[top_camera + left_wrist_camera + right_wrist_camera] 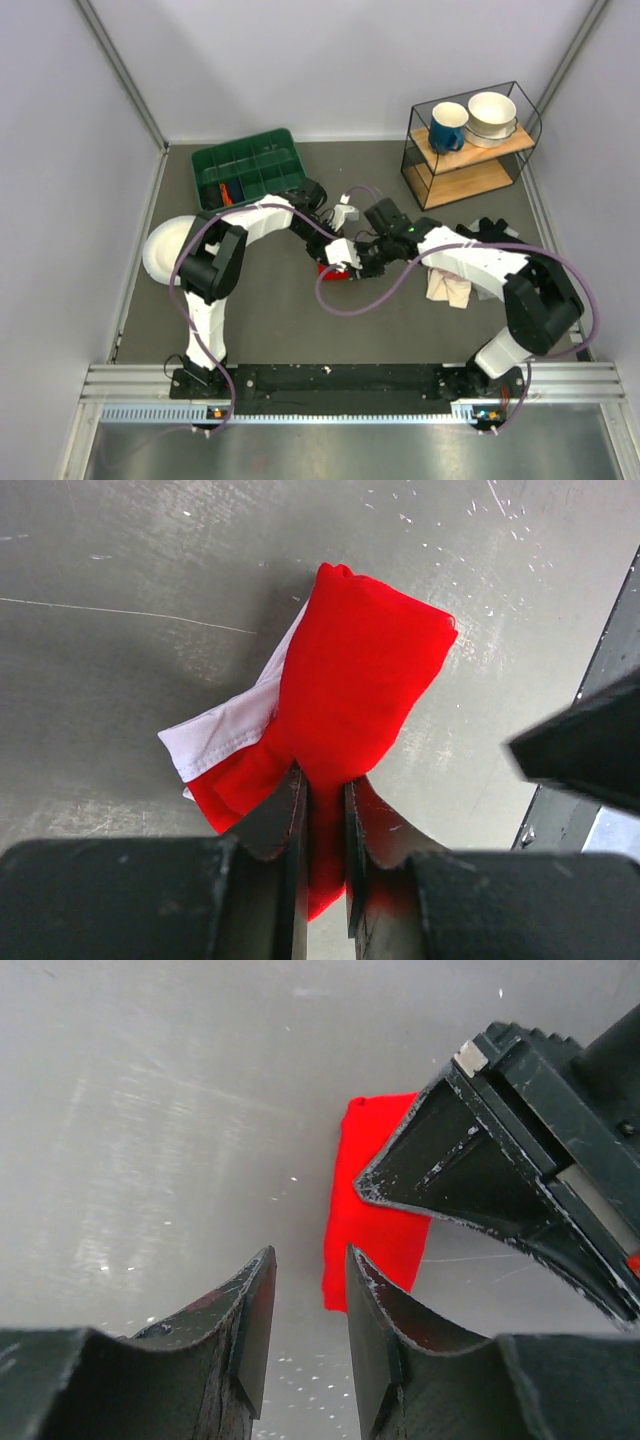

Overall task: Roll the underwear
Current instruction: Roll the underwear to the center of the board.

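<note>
Just nearward of the green organiser box (pixel 250 165), toward the arm bases, the underwear (pixel 350 680) lay bunched. The left gripper (pixel 322 810) was clamped on a red fold, apparently to anchor the roll. The right gripper (pixel 310 1300), narrowly parted and empty, stood beside the garment.

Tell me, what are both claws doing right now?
Left gripper shut on bright red fabric underwear. Right gripper open, empty, close by. Beige cloth lies apart.

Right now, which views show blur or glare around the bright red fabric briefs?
Left wrist view: the bright red fabric briefs are sharp, the left gripper's black fingers pinching them softer. Right wrist view: glare washes the grey table; the red shows no folds. Top external view: even light.
</note>
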You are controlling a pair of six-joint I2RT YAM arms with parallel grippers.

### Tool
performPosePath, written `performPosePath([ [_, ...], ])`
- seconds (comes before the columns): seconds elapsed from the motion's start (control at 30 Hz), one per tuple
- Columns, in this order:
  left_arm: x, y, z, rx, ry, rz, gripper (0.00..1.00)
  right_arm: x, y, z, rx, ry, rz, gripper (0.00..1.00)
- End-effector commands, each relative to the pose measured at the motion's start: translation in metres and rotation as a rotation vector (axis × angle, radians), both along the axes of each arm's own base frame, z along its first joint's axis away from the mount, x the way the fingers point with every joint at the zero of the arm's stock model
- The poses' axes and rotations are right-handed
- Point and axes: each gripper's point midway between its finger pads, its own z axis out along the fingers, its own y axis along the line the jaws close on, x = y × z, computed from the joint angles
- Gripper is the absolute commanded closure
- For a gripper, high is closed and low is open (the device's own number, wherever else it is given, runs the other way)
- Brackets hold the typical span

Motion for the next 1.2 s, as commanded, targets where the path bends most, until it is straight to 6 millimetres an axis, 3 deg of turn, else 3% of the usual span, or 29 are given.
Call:
performPosePath([
  [0.0, -0.009, 0.02, -0.038, 0.147, 0.059, 0.019, 0.82, 0.042, 0.02, -0.003, -0.043, -0.171, -0.049, 0.65],
  [0.23, -0.001, 0.02, -0.033, 0.146, 0.049, 0.064, 0.72, 0.051, 0.009, -0.044, -0.17, -0.172, -0.084, 0.66],
  [0.43, 0.008, 0.013, -0.013, 0.082, 0.001, 0.095, 0.61, 0.045, -0.001, -0.057, -0.204, -0.158, -0.079, 0.68],
  [0.47, 0.008, 0.013, -0.012, 0.08, -0.002, 0.095, 0.61, 0.043, 0.001, -0.054, -0.195, -0.148, -0.081, 0.68],
  [0.57, 0.007, 0.013, -0.015, 0.084, 0.011, 0.091, 0.61, 0.03, 0.012, -0.022, -0.102, -0.101, -0.075, 0.64],
  [0.63, 0.004, 0.014, -0.02, 0.091, 0.029, 0.088, 0.62, 0.022, 0.022, 0.009, -0.014, -0.076, -0.065, 0.59],
  [0.73, 0.001, 0.015, -0.026, 0.098, 0.046, 0.087, 0.62, 0.025, 0.026, 0.025, 0.015, -0.093, -0.074, 0.52],
  [1.0, 0.003, 0.015, -0.023, 0.1, 0.039, 0.094, 0.62, 0.06, 0.02, -0.017, -0.134, -0.124, -0.162, 0.5],
  [1.13, 0.005, 0.015, -0.019, 0.099, 0.022, 0.104, 0.61, 0.057, 0.01, -0.045, -0.211, -0.108, -0.147, 0.53],
  [1.17, 0.006, 0.015, -0.018, 0.099, 0.017, 0.11, 0.6, 0.052, 0.009, -0.049, -0.213, -0.095, -0.131, 0.58],
])
